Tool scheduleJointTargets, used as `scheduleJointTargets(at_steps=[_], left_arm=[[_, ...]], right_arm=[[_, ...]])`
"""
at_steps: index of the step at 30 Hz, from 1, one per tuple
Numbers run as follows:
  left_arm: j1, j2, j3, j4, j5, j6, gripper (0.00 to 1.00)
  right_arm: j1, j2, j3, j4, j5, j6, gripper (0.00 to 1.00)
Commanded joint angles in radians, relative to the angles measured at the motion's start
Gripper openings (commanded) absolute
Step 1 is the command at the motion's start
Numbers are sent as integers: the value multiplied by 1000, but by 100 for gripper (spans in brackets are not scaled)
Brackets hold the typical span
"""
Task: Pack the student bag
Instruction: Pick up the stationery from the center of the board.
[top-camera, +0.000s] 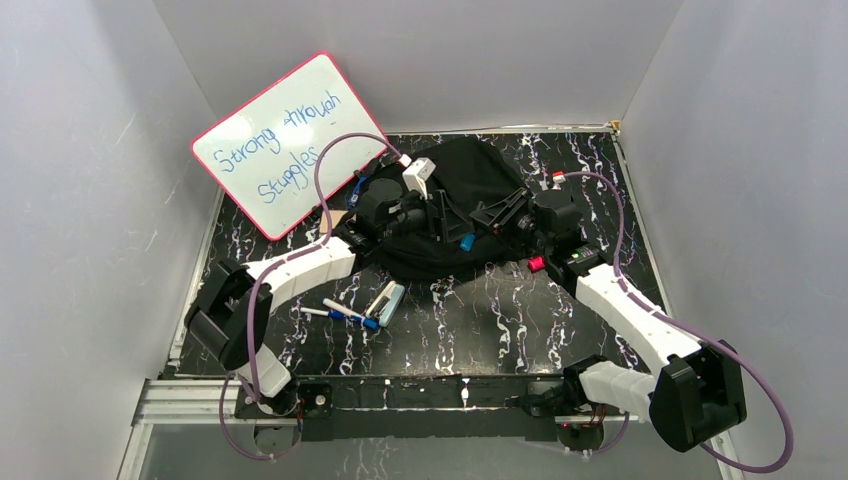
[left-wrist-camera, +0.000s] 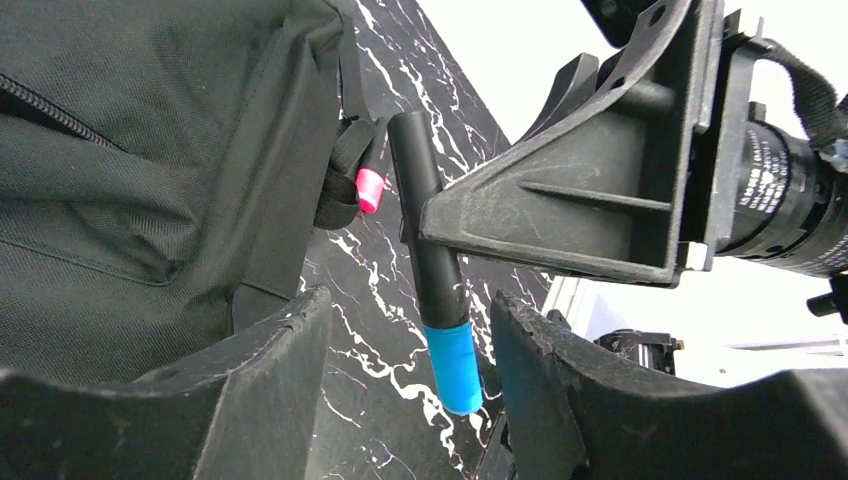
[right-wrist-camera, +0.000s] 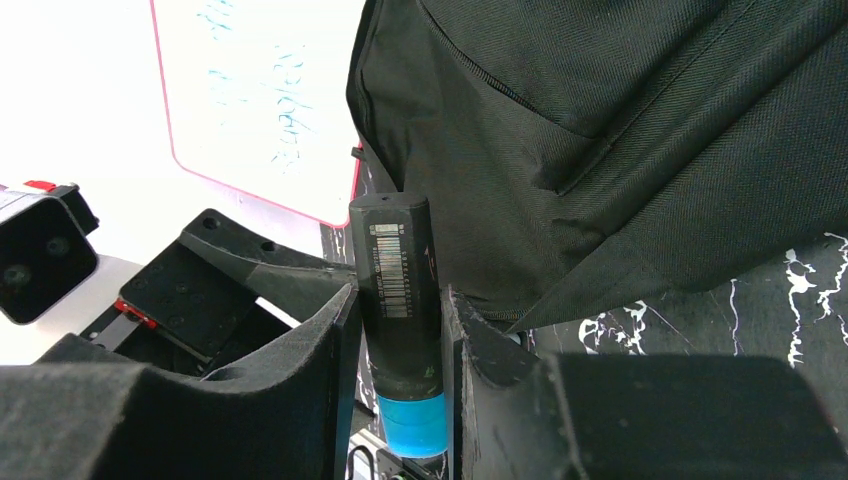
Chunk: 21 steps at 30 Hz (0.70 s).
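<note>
Nearest you, a small cluster of pens and markers (top-camera: 355, 310) lies on the table (top-camera: 480, 330); you can't count them reliably from here. Past them, your right fingers (right-wrist-camera: 300, 360) pinch the barrel of one black marker (right-wrist-camera: 395, 260). Your left fingers (left-wrist-camera: 270, 380) stand spread on either side of its blue cap (left-wrist-camera: 452, 365), with a clear gap on one side. Just beyond lies the one student bag (top-camera: 470, 180), slumped on the far half of the table; its contents are hidden. One whiteboard (top-camera: 285, 140) leans at the far left.
</note>
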Motion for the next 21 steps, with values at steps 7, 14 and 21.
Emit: scheduleJointTargets(at_steps=[7, 14, 21], left_arm=[[-20, 38, 58, 23, 21, 22, 52], [-20, 86, 86, 50, 17, 11, 39], [-20, 101, 102, 57, 27, 6, 16]], right_arm=[[5, 3, 46, 79, -28, -5, 0], [5, -4, 31, 78, -31, -14, 0], [6, -9, 25, 73, -19, -35, 3]])
